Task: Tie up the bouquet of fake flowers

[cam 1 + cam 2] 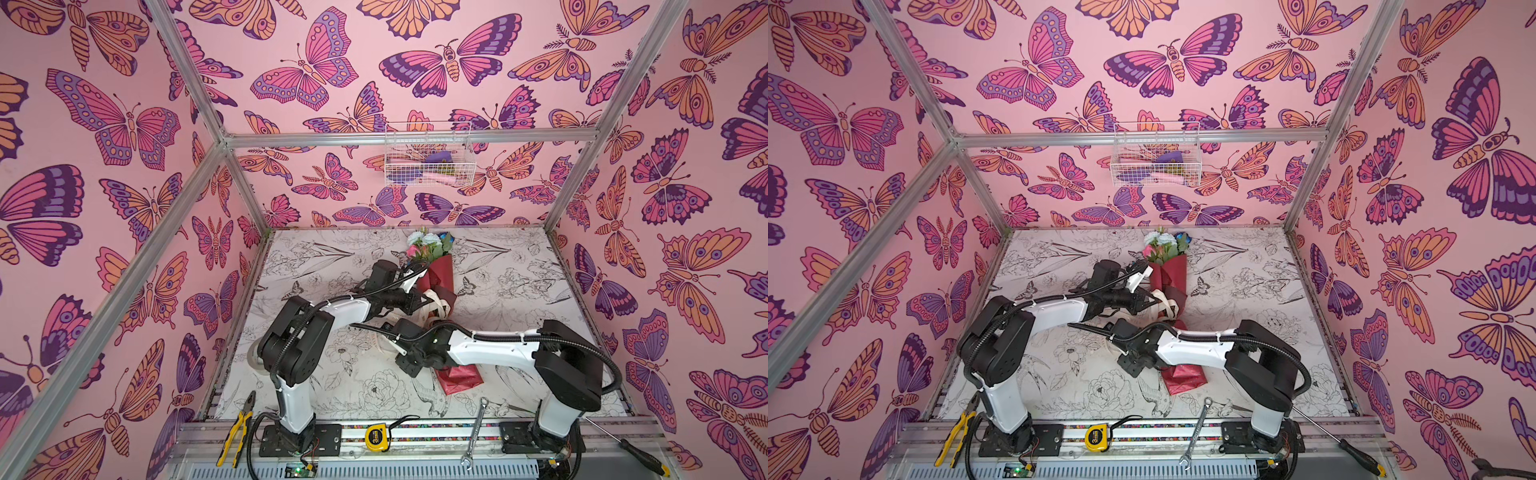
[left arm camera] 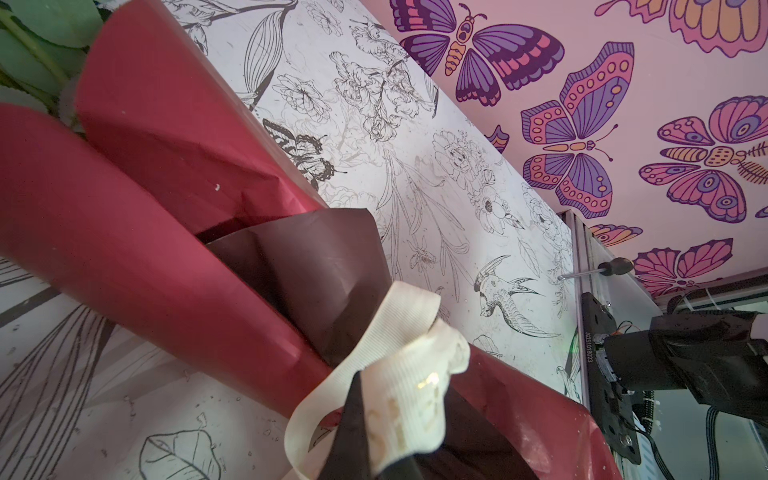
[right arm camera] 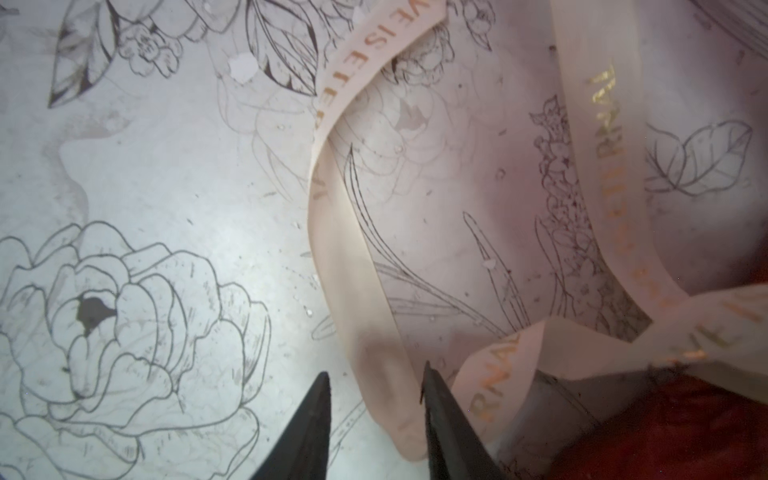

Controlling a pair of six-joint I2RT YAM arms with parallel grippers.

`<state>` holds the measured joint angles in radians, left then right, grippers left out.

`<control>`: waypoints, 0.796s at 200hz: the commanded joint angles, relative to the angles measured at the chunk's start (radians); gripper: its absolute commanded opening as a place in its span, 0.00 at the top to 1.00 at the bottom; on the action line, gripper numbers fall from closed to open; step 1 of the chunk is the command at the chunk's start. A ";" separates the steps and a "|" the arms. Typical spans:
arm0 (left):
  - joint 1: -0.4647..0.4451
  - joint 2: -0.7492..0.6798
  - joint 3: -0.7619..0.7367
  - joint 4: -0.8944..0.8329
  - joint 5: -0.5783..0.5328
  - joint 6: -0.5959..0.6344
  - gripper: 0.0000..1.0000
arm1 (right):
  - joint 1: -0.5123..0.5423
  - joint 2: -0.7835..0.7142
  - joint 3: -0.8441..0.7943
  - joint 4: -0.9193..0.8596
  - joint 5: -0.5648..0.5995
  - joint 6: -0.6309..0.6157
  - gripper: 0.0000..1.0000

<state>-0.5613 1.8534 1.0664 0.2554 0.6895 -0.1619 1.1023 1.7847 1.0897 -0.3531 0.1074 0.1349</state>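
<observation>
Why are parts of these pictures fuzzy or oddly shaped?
Left wrist view: the ribbon nearest the lens is soft, the table print sharp. Right wrist view: the red paper is a dark blur in shadow. In both top views: even light, but the wide lens splays the frame posts.

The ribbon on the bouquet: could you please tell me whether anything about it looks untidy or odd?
Yes. The ribbon is only loosely looped round the bouquet, not a neat bow, and its slack tails trail twisted across the table.
</observation>
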 commanded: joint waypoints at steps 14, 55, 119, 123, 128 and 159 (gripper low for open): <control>0.008 0.000 -0.017 0.003 0.022 0.007 1.00 | 0.011 0.074 0.074 0.015 -0.060 -0.032 0.54; 0.008 0.007 -0.019 0.022 0.034 -0.012 1.00 | 0.014 0.128 0.113 0.063 -0.147 0.008 0.05; 0.008 0.004 -0.022 0.026 0.030 -0.017 1.00 | 0.062 0.247 0.222 0.019 0.013 0.006 0.07; 0.008 0.004 -0.022 0.028 0.030 -0.018 1.00 | 0.061 0.253 0.226 0.017 0.017 0.007 0.07; 0.007 0.006 -0.023 0.030 0.030 -0.019 1.00 | 0.061 0.261 0.238 0.010 0.021 0.007 0.07; 0.008 0.015 -0.028 0.052 0.034 -0.032 1.00 | 0.057 0.299 0.266 -0.004 0.021 0.015 0.12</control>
<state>-0.5606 1.8538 1.0595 0.2703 0.6964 -0.1818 1.1614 2.0342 1.3357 -0.3073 0.0925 0.1448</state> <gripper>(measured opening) 0.049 0.910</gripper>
